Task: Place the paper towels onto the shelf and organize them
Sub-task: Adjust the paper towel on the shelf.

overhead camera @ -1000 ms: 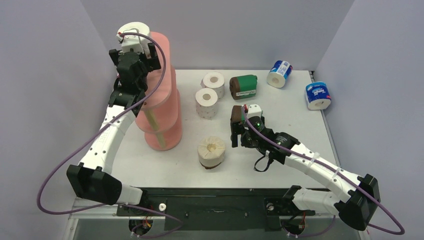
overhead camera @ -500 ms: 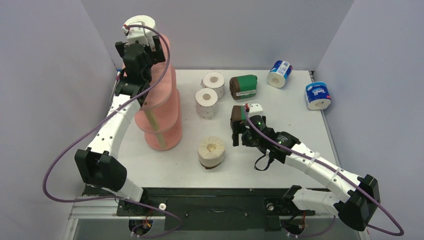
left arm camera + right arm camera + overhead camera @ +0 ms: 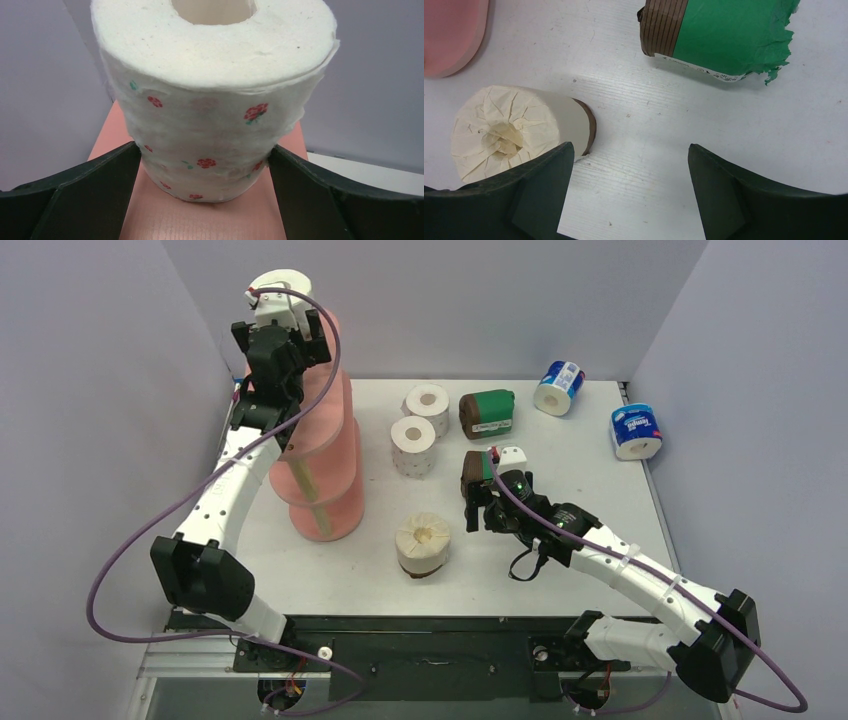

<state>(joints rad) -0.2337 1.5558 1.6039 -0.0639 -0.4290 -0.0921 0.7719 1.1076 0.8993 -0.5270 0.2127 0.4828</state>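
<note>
A white paper towel roll with red dots (image 3: 215, 100) stands upright on the top board of the salmon-pink shelf (image 3: 200, 220). My left gripper (image 3: 204, 162) is wide open around it, one finger against each side. From above, that roll (image 3: 280, 285) and the left gripper (image 3: 283, 304) sit atop the shelf (image 3: 325, 455). My right gripper (image 3: 629, 165) hangs open over bare table, with the cream roll (image 3: 514, 132) to its left and a green-wrapped roll (image 3: 724, 35) ahead. In the top view the right gripper (image 3: 476, 498) partly hides that green roll (image 3: 474, 468).
On the table stand two more white rolls (image 3: 428, 400) (image 3: 413, 445), a second green-wrapped roll (image 3: 487, 413) and the cream roll (image 3: 424, 543). Two blue-white rolls (image 3: 559, 387) (image 3: 636, 431) lie at the back right. Grey walls enclose the table (image 3: 600, 490) on three sides.
The left arm shifted back and slightly right with the dotted roll, over the shelf's top board. The right arm barely moved.
</note>
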